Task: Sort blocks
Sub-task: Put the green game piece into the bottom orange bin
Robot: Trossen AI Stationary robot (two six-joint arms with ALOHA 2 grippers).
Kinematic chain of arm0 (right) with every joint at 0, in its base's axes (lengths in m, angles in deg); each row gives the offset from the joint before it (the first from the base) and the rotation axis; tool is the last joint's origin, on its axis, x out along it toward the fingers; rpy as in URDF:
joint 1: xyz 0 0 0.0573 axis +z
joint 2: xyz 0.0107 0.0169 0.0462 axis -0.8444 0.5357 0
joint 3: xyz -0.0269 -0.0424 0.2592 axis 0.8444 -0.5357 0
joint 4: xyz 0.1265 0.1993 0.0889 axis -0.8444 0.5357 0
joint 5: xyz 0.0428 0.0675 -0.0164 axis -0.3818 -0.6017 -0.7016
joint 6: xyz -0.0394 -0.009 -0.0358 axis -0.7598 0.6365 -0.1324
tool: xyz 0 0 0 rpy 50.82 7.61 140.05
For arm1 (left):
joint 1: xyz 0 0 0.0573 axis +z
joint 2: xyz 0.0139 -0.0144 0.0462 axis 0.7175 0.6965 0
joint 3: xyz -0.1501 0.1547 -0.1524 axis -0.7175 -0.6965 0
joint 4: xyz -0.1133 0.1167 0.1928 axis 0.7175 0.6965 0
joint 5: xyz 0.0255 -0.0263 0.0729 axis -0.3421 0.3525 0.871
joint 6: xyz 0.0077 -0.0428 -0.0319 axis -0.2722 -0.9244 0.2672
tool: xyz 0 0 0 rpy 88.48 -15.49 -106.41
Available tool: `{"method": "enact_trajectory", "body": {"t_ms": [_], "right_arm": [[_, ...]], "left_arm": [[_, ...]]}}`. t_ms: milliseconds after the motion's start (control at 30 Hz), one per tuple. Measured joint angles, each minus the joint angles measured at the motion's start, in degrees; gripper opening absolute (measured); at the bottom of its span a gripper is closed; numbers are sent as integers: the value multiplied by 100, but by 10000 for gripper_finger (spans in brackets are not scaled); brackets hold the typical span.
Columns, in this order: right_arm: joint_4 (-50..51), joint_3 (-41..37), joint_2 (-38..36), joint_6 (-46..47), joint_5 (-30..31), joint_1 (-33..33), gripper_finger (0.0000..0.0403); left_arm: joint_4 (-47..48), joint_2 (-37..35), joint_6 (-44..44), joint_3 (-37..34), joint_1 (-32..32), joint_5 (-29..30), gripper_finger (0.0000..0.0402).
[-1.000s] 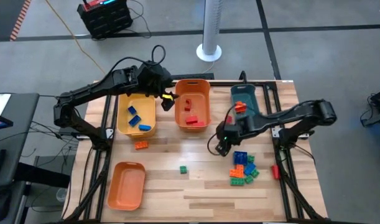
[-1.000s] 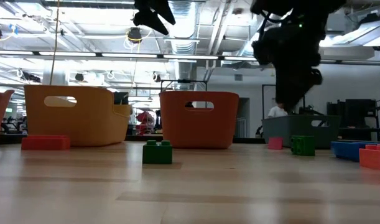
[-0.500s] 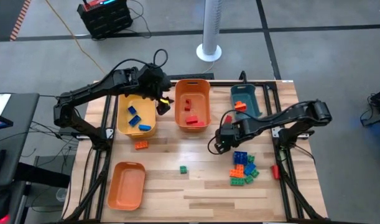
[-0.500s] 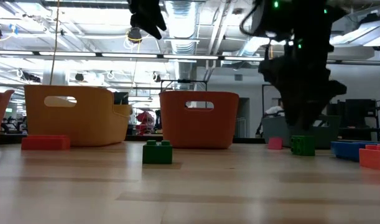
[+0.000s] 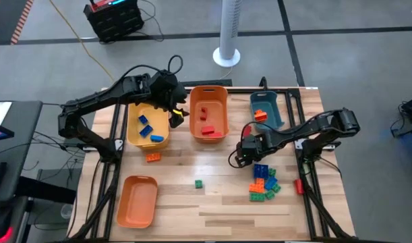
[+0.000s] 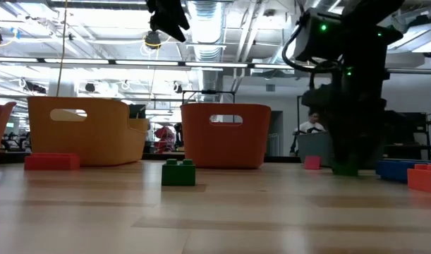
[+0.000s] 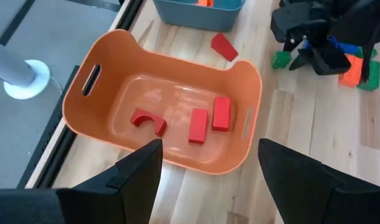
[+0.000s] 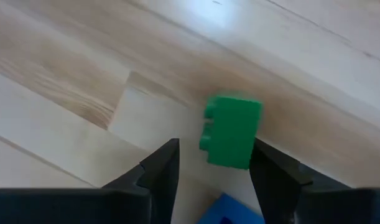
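Note:
My right gripper [image 5: 238, 160] points down at the table, left of a loose pile of blue, orange and green blocks [image 5: 263, 182]. It is open, and a green block [image 8: 231, 130] lies on the wood between its fingers. The low view shows only the block's lower edge [image 6: 345, 170] under the gripper [image 6: 345, 159]. My left gripper [image 5: 175, 113] hangs open and empty, high between the yellow bin [image 5: 148, 125] and the orange bin [image 5: 209, 111]. Red blocks [image 7: 205, 121] lie in the orange bin. My right gripper comes from above with one finger [image 8: 157, 167] on each side of the green block, which lies flat on the table. A gap shows at one finger. Whether the other finger [image 8: 272, 171] touches the block, I cannot tell.
Blue blocks lie in the yellow bin, and an orange one lies in the teal bin [image 5: 265, 110]. A second orange bin [image 5: 137, 200] stands at the near left. Single blocks lie loose: green [image 5: 199, 183], orange-red [image 5: 152, 158], red [image 5: 298, 185].
My right gripper has sunk toward the table and rolled about its own axis, coming down over the green block beside the pile. That block has not moved. My left gripper has turned a little in place.

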Motion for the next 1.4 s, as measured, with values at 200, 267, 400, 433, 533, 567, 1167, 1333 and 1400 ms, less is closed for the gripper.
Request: {"method": "enact_trajectory", "body": {"t_ms": [200, 267, 400, 433, 533, 567, 1167, 1333, 1400], "right_arm": [[-288, 2, 254, -588, -152, -212, 122], [-468, 9, 291, -743, -209, -309, 93], [-831, 5, 188, -999, -334, -497, 54], [-841, 29, 115, -1039, -355, -545, 51], [-700, 118, -283, -1253, -356, -662, 43], [-674, 143, -440, -1356, -353, -694, 41], [658, 146, -2999, -2216, -1029, -1427, 76], [910, 146, -3091, -2566, -1076, -1627, 108], [861, 146, -3078, -2656, -1079, -1679, 122]], "left_arm": [[-224, -1, 76, 0, 4, 0, 258], [-352, 0, -14, 0, 4, -9, 258], [-330, 1, -168, 0, 4, -140, 258], [-317, -1, -180, 0, 4, -166, 258], [-317, -1, -158, 0, -20, -305, 258], [-326, -3, -117, 0, -28, -348, 258], [-1065, -1, -397, 0, -289, -62, 258], [-1449, 1, -463, 0, -291, 49, 258], [-1471, 1, -505, 0, -291, 144, 258]]}}
